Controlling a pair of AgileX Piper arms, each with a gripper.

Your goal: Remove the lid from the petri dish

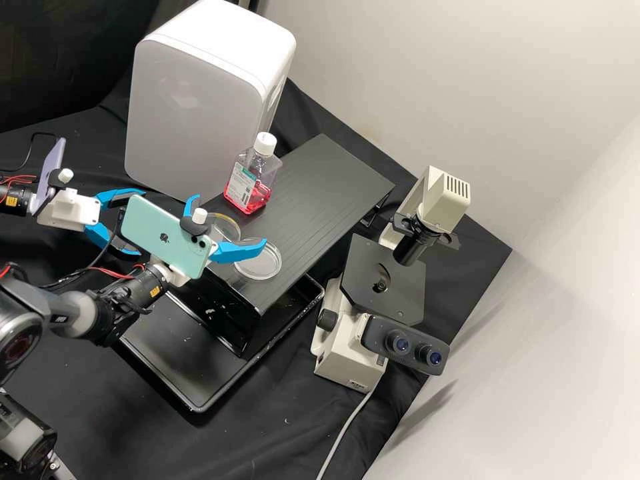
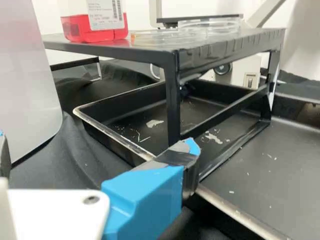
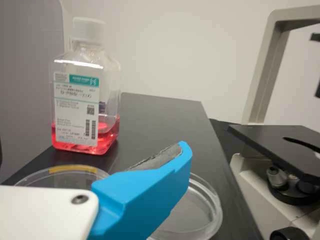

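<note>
Hovering level over the black metal shelf [image 1: 320, 180], the right gripper [image 1: 223, 230] has its blue fingers [image 1: 240, 250] spread wide. The clear round plastic petri dish [image 1: 261, 263] lies just beneath its forward finger, with a yellow-marked clear dish [image 1: 228, 225] below the gap. Behind, beside the shelf, the left gripper [image 1: 117, 217] is likewise spread.

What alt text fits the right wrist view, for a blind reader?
One of the blue fingers lies in the foreground, before two clear petri dishes on a black shelf. Behind them stands a white-capped bottle of pink liquid; a microscope stands beside the shelf.
</note>
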